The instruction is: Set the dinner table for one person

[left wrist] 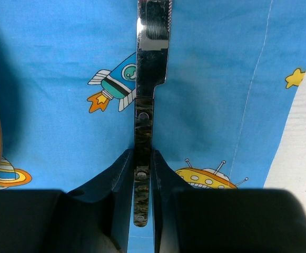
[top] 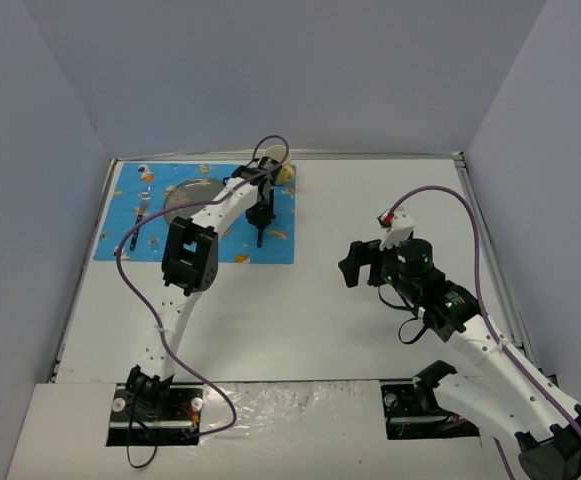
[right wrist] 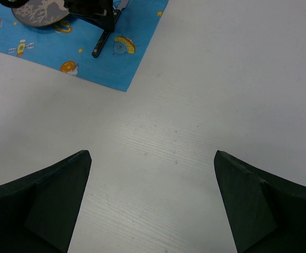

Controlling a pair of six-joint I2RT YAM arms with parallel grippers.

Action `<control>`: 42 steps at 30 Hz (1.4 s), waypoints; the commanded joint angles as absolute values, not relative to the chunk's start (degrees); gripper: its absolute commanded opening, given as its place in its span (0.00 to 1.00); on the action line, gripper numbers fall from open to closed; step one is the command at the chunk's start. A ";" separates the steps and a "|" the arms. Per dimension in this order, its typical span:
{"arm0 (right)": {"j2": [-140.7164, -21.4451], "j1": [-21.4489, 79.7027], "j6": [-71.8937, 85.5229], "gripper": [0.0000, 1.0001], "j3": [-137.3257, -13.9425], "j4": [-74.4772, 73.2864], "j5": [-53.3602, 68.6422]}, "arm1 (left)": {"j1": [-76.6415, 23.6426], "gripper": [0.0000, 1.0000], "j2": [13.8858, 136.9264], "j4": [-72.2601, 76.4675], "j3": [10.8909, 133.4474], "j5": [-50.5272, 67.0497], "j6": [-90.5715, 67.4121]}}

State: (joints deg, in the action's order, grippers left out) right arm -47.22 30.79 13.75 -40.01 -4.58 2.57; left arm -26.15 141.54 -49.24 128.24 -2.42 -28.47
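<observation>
The surface (top: 370, 300) is a broad white tabletop that fills the floor of the enclosure. A blue cartoon-print mat (top: 120, 245) lies at its far left.

**What could go wrong**
- **Mat:** It is cloth. If the left end effector (left wrist: 142, 158) slides sideways while low, I judge the cloth could ruck up and carry the place setting with it.
- **Plate:** The plate (top: 192, 192) sits just left of that end effector, so a drift leftward could knock its rim.
- **Knife:** The knife (left wrist: 151, 58) is clenched by its thin riveted handle. If it is let go before lying flat, it could twist or land crooked.

**What each view adds**
- **Top view:** Only this view gives the whole layout.
  - The fork (top: 142, 207) lies left of the plate.
  - A pale yellowish item (top: 282, 172), which I cannot identify, sits at the mat's far edge.
  - The right end effector (top: 355, 265) is well apart from the setting, over bare white, spread wide and holding nothing.
- **Left wrist view:** Only this view shows the grip itself, the serrated blade and the rocket print beneath.
- **Right wrist view:** It shows the mat's near corner and the handle's dark tail.

No view settles whether the knife touches the cloth.
</observation>
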 commanded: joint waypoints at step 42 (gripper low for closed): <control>-21.49 30.76 1.53 1.00 -46.45 -7.03 -28.71 | -25.31 0.97 38.50 -36.25 62.63 -28.69 -15.74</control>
